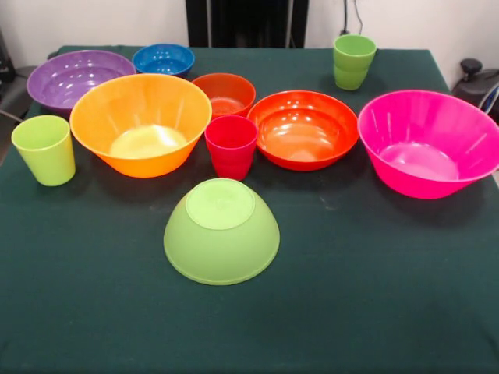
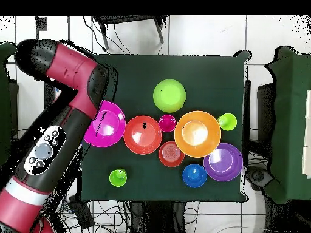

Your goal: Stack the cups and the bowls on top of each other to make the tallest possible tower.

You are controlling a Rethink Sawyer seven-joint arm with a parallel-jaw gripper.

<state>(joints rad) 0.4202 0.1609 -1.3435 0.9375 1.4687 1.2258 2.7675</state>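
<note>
Nothing stacked yet; lime green bowl [image 1: 222,231] sits rim-down alone at front centre of tabletop [image 1: 351,296]; behind it a row: yellow-orange bowl [image 1: 141,123], red-pink cup [image 1: 231,146], orange bowl [image 1: 303,129], pink bowl [image 1: 429,142], all upright; arm [image 2: 58,130] off to tabletop's side in overhead; can't tell jaws' state.

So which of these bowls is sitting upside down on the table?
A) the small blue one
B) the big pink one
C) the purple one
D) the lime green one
D: the lime green bowl lies rim-down with its flat base facing up, while the pink bowl, purple bowl and blue bowl all stand open side up.
</note>
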